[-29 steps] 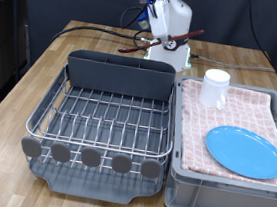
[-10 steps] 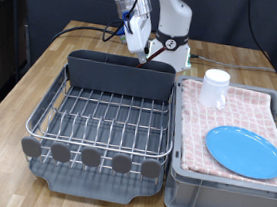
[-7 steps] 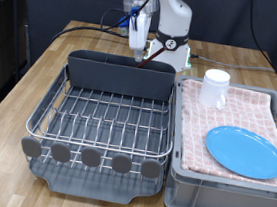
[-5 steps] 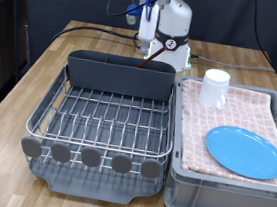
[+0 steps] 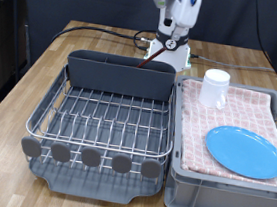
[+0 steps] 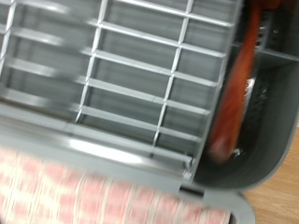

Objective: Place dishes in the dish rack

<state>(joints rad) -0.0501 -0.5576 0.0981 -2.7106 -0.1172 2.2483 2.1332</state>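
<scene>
One arm (image 5: 179,13) raised above the utensil box (image 5: 120,74); fingers' state cannot be told.

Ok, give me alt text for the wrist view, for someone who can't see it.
A reddish-brown wooden spoon stands in the grey utensil box at one end of the dish rack, seen blurred from above. The silver wire grid fills most of the picture, and a strip of pink checked cloth shows beside the rack. No gripper fingers are visible.
</scene>
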